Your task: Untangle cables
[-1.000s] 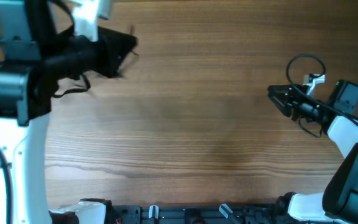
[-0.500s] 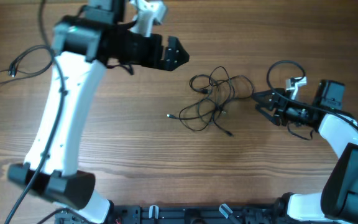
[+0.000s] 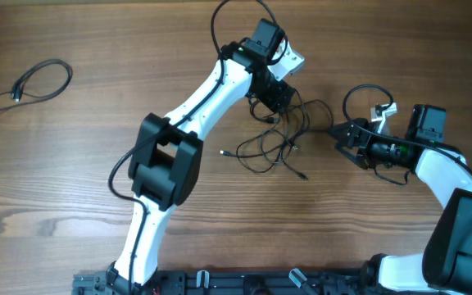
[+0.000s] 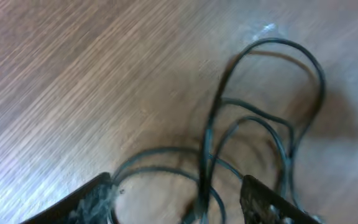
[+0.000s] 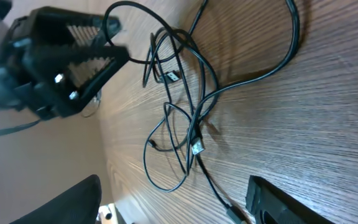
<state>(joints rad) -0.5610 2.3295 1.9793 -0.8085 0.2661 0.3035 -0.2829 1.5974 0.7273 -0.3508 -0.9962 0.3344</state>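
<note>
Left claw (image 3: 270, 105) swung over cables (image 3: 281, 141), jaws apart

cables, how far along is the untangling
Done: one cable lies alone at the far left, clear of the rest. In hand: the left end effector, open, hovers over the tangle, and the right end effector, open, waits by its right edge; neither grips anything. Left: the cords in the tangle cross and loop over each other, none pulled apart.
</note>
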